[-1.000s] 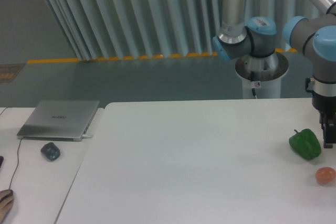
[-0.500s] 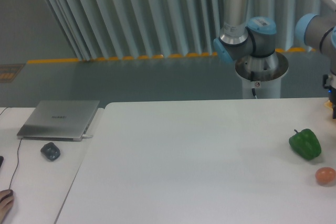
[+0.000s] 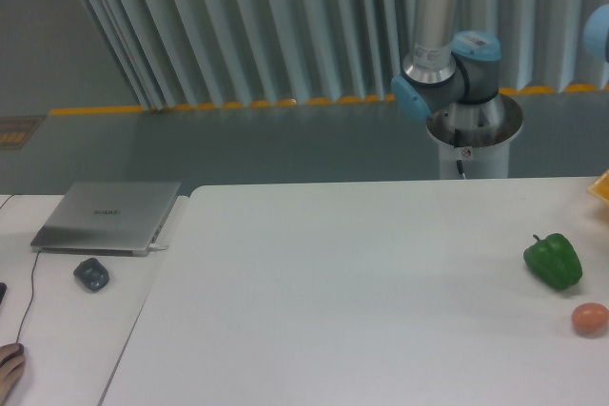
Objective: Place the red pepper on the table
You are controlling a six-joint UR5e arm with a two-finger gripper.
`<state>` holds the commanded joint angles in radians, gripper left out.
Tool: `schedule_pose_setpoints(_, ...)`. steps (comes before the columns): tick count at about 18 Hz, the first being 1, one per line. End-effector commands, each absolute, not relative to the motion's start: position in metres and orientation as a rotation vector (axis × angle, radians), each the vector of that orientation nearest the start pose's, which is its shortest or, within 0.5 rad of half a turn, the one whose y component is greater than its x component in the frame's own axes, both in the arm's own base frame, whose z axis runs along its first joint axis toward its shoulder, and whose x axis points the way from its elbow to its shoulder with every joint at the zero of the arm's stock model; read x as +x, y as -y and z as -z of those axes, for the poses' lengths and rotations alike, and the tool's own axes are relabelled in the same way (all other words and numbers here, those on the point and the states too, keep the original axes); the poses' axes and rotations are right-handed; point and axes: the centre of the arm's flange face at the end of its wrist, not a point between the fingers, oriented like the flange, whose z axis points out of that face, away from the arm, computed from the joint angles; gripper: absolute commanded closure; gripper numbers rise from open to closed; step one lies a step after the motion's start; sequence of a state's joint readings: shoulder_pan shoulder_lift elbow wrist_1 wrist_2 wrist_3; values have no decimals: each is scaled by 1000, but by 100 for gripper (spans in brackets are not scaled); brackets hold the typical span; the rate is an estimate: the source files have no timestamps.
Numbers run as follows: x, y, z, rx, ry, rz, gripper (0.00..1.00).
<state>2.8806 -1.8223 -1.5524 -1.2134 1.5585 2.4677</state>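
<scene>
We see a smooth matte white counter (image 3: pixel 362 282) bearing a glossy, lobed green pepper (image 3: pixel 553 262) and a small egg-shaped orange object (image 3: pixel 590 318). No red pepper shows; the fingers are out of frame, so we cannot tell their state.

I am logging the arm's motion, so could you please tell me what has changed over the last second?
The tool, which hung just right of the green pepper a second ago, has moved sideways and left the view at the right edge; only the arm's base and part of one joint show now. It took nothing. The green pepper, the small orange egg-shaped object, the laptop and the mouse have not moved. No red pepper is visible.
</scene>
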Motion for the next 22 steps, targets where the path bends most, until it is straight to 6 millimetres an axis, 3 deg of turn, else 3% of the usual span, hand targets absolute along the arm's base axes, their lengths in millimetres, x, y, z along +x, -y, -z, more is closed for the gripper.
schedule_pose_setpoints(2,-562,-260,-387,-2569,-1818,-180,0)
schedule_pose_setpoints(6,-581,-238,-375,-2475,-1966,-189,0)
schedule_pose_setpoints(12,-587,-220,-372,-2369,-2135,-163,0)
schedule_pose_setpoints(18,-602,-178,-359,-2317,-2240,-86,0)
schedule_pose_setpoints(22,-614,-165,-349,-2273,-2307,-103,0)
